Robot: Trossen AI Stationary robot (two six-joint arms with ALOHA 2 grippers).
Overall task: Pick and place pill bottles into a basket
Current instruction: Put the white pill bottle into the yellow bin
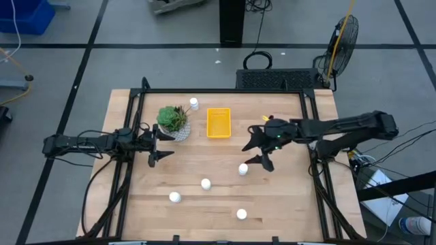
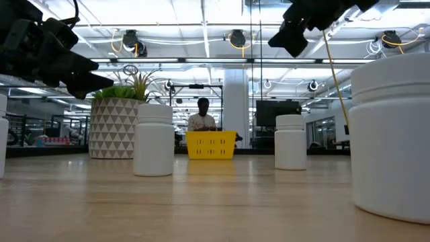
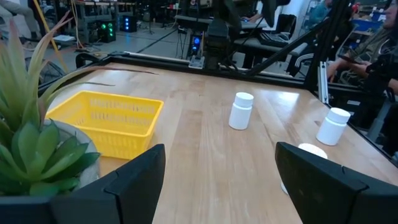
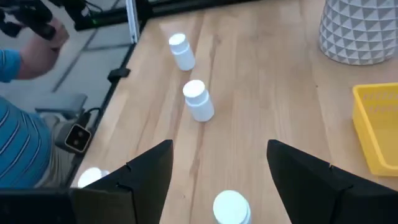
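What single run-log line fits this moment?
left gripper: open, idle | right gripper: open, above bottle | basket: empty

The right hand point(image 4: 217, 171) has its two dark fingers point(image 4: 140, 177) spread wide apart over the wooden worktop point(image 4: 267, 93). One white pill bottle point(image 4: 231, 207) stands between the fingers, touching neither. A second pill bottle point(image 4: 198, 99) stands farther off, and a third point(image 4: 181, 51) stands past that one. A corner of the yellow basket point(image 4: 376, 127) shows well apart from the nearest bottle. Beyond the basket stands a white pot point(image 4: 360, 28) with a triangle pattern. A person in a blue striped shirt point(image 4: 22, 134) is beside the worktop.
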